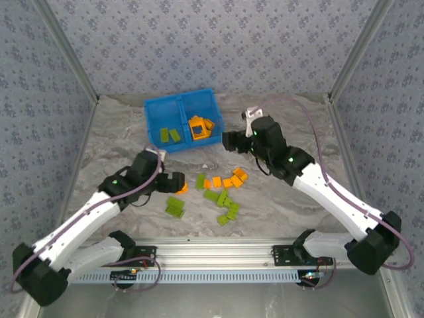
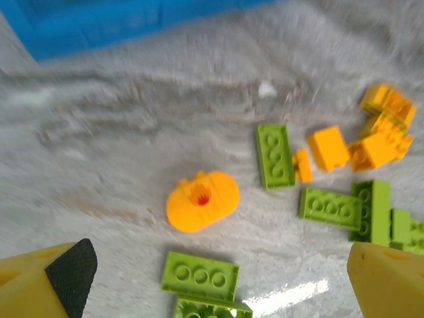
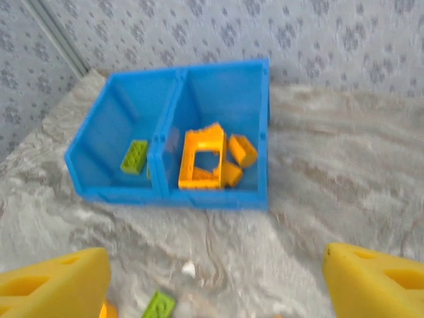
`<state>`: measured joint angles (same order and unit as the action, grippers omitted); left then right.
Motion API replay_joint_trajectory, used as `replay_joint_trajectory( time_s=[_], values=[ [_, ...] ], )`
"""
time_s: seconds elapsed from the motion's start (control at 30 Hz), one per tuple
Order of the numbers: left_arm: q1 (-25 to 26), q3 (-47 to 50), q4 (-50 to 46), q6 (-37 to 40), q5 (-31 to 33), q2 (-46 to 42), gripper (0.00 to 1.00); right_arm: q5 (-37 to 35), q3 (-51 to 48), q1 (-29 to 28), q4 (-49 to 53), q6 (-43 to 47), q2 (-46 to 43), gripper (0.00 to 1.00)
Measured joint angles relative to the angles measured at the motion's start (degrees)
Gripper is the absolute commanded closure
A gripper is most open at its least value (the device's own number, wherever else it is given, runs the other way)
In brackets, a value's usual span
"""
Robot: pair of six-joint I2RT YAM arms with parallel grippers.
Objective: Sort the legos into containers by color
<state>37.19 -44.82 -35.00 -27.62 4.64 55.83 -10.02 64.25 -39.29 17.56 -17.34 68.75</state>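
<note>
Desk [image 1: 291,199]: blue tray [image 1: 165,112] at 12 o'clock, long axis 9–3. L compartment holds green bricks [image 1: 168,135], R the orange frame [image 3: 202,159]. L hand [image 1: 177,184] low, fingers wide apart, empty, round orange piece [image 2: 202,199] just ahead, view blurry. R hand [image 1: 232,140] at the tray's 3 o'clock, spread wide, empty. Loose legos [image 1: 222,197] mid-desk.

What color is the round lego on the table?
The round lego is orange with a reddish middle, clearest in the left wrist view.
</note>
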Motion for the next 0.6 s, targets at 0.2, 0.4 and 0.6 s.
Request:
replay_joint_trajectory(
  time_s=[0.2, 0.4, 0.6],
  values=[
    [1.51, 1.18, 4.13, -5.66, 1.42, 14.78, 0.01, 1.14, -7.61, 0.00, 2.62, -1.40, -1.88, 0.00],
    [1.51, 0.68, 9.84, -8.70, 2.40, 25.24, 0.01, 1.31, -8.17, 0.00, 3.48, -1.68, -1.97, 0.00],
    [1.51, -1.95, 13.09, -11.10, 4.87, 34.86, 0.02, 1.29, -8.17, 0.00, 4.24, -1.68, -2.03, 0.00]
  ],
)
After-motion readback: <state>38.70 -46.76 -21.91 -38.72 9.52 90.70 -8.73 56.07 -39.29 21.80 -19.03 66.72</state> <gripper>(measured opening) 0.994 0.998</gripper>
